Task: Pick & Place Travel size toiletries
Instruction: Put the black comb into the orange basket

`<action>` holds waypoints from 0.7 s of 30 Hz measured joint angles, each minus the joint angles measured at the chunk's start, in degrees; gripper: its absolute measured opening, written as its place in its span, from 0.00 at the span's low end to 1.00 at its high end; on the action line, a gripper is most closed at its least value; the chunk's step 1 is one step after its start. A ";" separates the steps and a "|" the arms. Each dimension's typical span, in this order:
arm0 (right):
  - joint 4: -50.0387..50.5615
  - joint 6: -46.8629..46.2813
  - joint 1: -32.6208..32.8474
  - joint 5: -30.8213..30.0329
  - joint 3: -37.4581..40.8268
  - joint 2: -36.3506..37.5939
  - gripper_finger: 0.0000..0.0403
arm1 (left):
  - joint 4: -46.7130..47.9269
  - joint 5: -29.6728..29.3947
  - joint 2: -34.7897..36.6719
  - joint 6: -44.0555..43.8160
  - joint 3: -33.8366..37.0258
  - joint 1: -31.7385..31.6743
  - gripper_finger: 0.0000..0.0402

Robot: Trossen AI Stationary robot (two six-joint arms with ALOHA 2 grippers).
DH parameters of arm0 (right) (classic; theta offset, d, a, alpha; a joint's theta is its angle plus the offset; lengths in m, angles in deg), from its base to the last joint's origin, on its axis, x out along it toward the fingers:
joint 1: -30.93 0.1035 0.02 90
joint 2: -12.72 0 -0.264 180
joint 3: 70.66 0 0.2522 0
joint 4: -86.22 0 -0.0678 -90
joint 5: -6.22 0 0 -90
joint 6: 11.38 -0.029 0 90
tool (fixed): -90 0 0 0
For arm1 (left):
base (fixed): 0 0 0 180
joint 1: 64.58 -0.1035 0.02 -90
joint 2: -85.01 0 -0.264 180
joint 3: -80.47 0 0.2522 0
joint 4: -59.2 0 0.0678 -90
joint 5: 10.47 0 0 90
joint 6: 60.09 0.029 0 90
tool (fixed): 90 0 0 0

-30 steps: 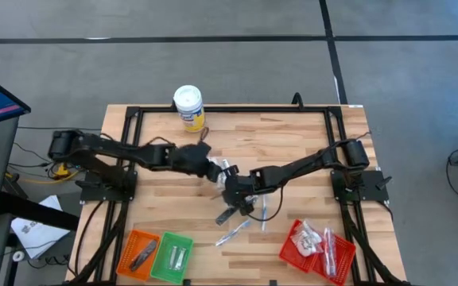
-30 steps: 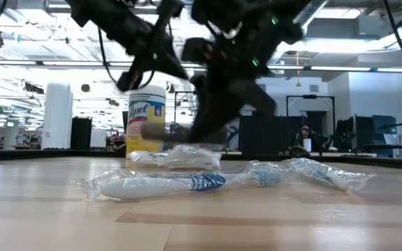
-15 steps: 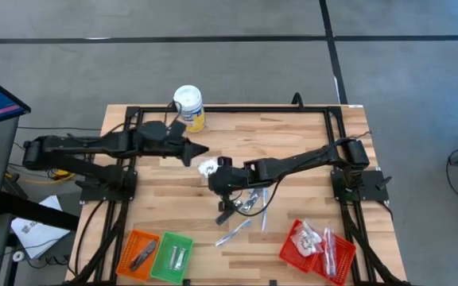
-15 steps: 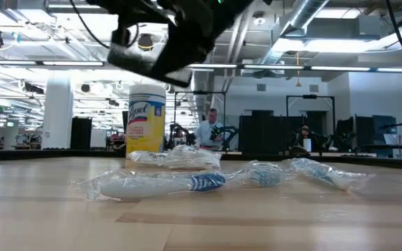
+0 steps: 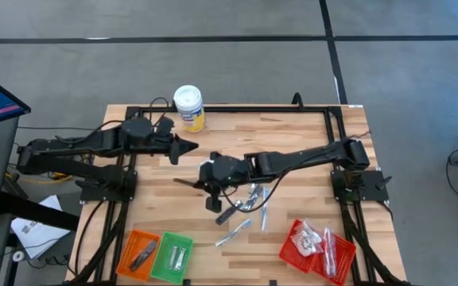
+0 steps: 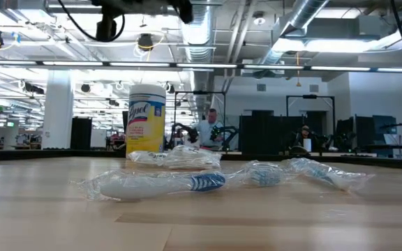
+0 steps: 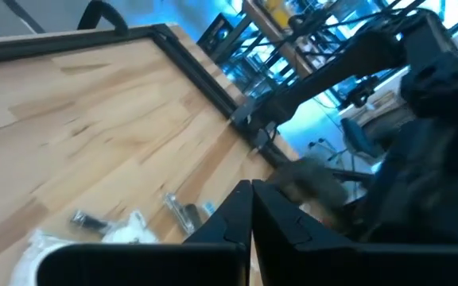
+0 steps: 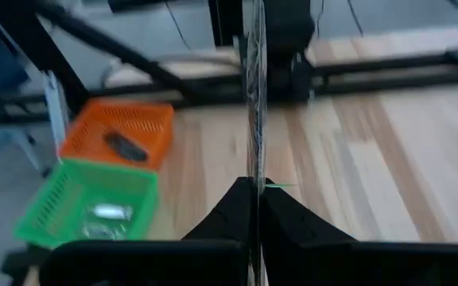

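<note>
**Right gripper**: sits left of centre in the high view, at the end of a long reach from the right side of the light wooden table. Its fingers are clamped on a slim dark wrapped stick, which the right wrist view shows edge-on, rising straight from the pinch. Judgement: gripping the thin edge keeps the flimsy wrapper from folding during carriage.

**Heading:** the right wrist view looks toward the orange mesh basket and the green mesh basket, both at its left. Judgement: one of them is the intended drop point. The orange one already holds a dark item like the one in the right gripper, so it is the likelier.

**Left gripper**: fingers pressed together, holding nothing, parked in the upper left of the table. Judgement: it waits there to take the item from the right gripper.

**Remaining stock:** a loose cluster of clear-wrapped travel toiletries lies just below centre. The low view shows white, blue-marked sticks among them.

**Other:** the red mesh basket at lower right holds white sachets. The white-lidded yellow canister stands at the top edge, untouched.
</note>
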State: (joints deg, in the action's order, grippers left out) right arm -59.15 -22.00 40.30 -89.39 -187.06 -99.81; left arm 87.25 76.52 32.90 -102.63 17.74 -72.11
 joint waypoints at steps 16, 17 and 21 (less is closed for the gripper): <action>1.43 -1.45 0.00 2.80 -20.11 0.04 0.02 | 0.87 0.00 3.01 3.34 0.02 0.00 0.00; 1.41 -1.45 0.00 2.80 -21.16 0.04 0.03 | 0.78 0.00 3.01 3.40 0.02 0.00 0.00; 1.25 -1.45 0.00 2.80 -24.91 0.04 0.03 | 0.76 0.00 3.01 3.62 0.02 0.00 0.00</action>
State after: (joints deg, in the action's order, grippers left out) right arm -57.91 -23.45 40.30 -86.59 -211.97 -99.77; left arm 88.01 76.52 35.90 -99.01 17.76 -72.11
